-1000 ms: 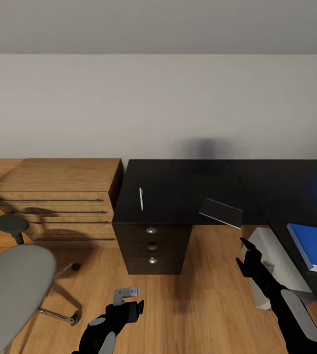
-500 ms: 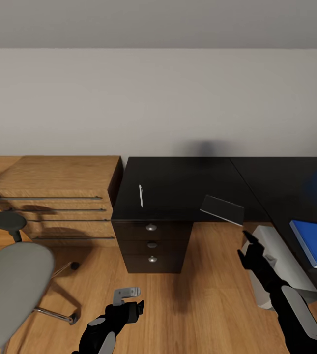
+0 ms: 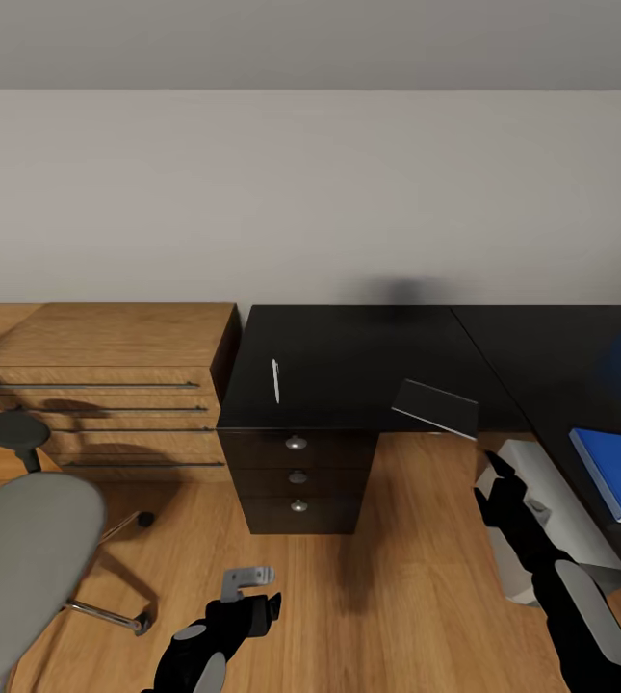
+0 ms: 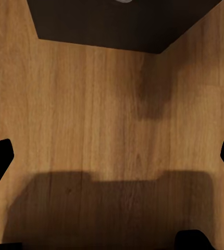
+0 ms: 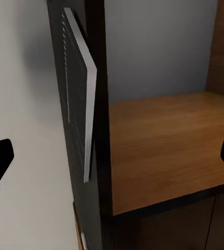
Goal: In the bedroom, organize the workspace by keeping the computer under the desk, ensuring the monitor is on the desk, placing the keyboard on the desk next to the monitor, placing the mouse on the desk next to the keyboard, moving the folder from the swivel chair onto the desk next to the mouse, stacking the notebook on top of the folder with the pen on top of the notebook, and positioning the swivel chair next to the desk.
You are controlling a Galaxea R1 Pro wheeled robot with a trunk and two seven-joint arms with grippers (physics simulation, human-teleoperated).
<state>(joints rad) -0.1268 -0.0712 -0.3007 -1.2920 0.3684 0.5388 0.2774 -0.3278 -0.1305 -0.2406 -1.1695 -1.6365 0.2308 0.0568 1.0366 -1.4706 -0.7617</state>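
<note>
I'm facing the corner of the black surface (image 3: 349,366), which fills the centre and runs off the right of the head frame. The notebook (image 3: 434,408) sits at centre right, right on the front edge and poking out over it; in my right wrist camera I see it edge-on as a thin grey slab (image 5: 86,109) overhanging the dark edge. The pen (image 3: 275,381) lies left of centre on the same top, well apart from the notebook. The blue folder (image 3: 616,472) is already up at the right edge of the frame.

My right hand (image 3: 499,478) hangs below and just right of the notebook, in front of the pale computer (image 3: 531,520); its fingers are spread wide with nothing between them. My left hand (image 3: 249,584) is low at bottom centre over the wood floor (image 4: 112,104), also spread and empty.

I judge the notebook light, thin and stiff, probably slick on the matte top. The overhanging edge is my best hold: one finger under, one over. A push from below could tip it off. The pen looks lighter still and liable to roll; I'd pinch it mid-length.
</note>
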